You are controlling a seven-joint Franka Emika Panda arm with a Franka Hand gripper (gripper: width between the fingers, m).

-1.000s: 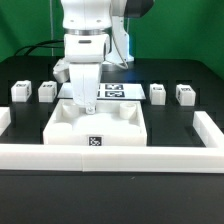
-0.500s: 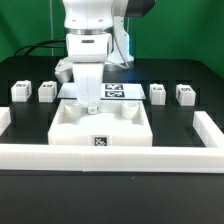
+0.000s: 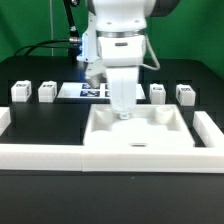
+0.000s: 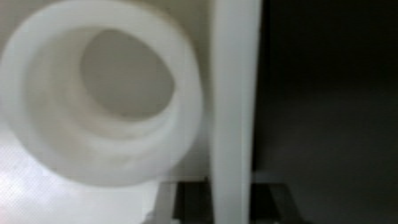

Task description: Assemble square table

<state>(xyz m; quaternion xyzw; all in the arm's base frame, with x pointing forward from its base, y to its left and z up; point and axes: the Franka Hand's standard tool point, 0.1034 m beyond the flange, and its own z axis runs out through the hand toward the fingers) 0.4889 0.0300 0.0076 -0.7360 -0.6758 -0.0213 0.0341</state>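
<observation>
The white square tabletop [image 3: 140,140] lies on the black table, toward the exterior view's right, with its raised rim and corner sockets facing up. My gripper [image 3: 122,112] comes straight down on its rear rim and is shut on that rim. In the wrist view the thin rim [image 4: 235,90] runs between the dark fingertips [image 4: 185,205], with a round corner socket [image 4: 98,100] beside it. Two small white legs [image 3: 19,92] [image 3: 47,92] stand at the back on the exterior view's left. Two more legs [image 3: 157,93] [image 3: 185,93] stand at the back right.
The low white border wall [image 3: 40,156] runs along the front and turns back at the right side [image 3: 208,126], close to the tabletop's edge. The marker board [image 3: 93,91] lies flat behind the arm, partly hidden by it.
The arm and the tabletop it grips have slid toward the exterior view's right, close to the wall's right side. The legs have not moved.
</observation>
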